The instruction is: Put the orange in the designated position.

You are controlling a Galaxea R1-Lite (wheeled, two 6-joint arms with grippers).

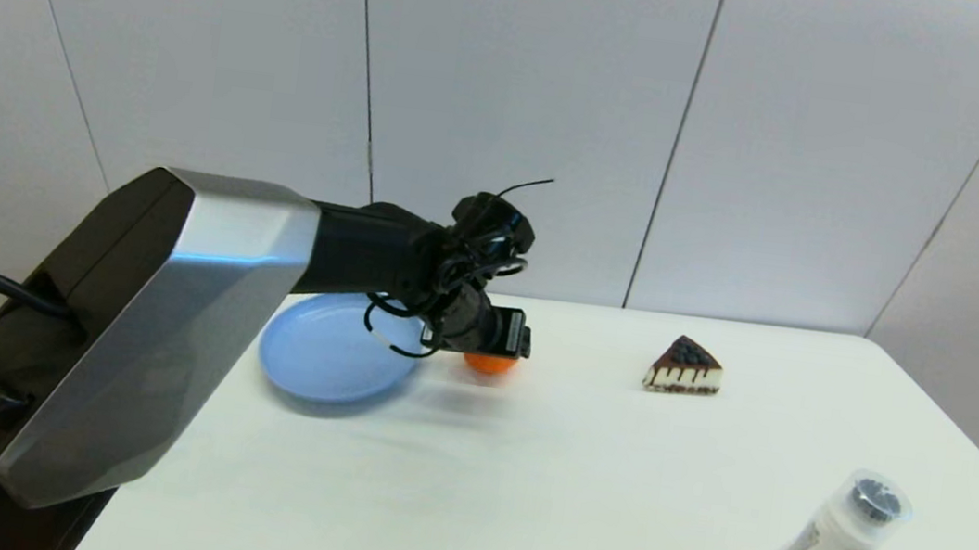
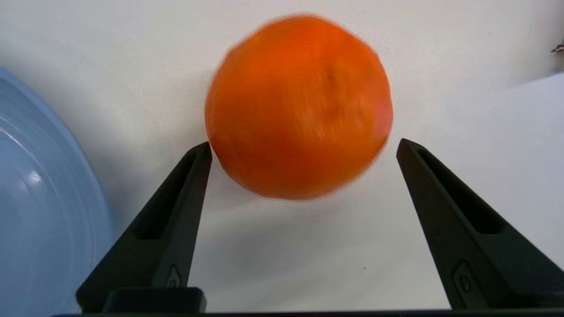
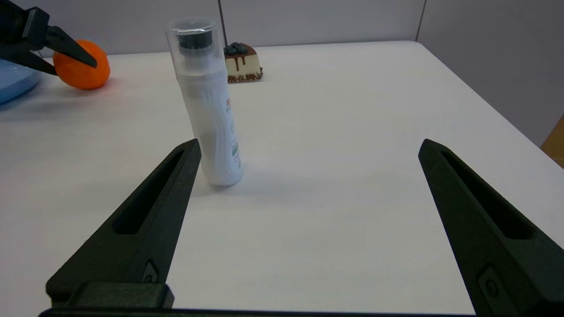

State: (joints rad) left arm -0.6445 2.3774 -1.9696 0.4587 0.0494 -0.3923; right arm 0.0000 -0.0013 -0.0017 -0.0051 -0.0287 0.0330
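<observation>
Left gripper (image 2: 304, 147) spread wide over the orange (image 2: 299, 105) – fingers not gripping – just beside the plate (image 2: 39, 211); right gripper (image 3: 308, 147) open too, near the bottle (image 3: 209, 105)

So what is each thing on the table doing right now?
Orange: on the table beside the plate, not gripped.
Left tool: open, fingers either side of the orange.
Right tool: open, holding nothing, near the bottle.
Blue plate: flat on the table, nothing on the part that shows.
Bottle: standing, cap on.
Cake slice: sitting upright, alone.
</observation>
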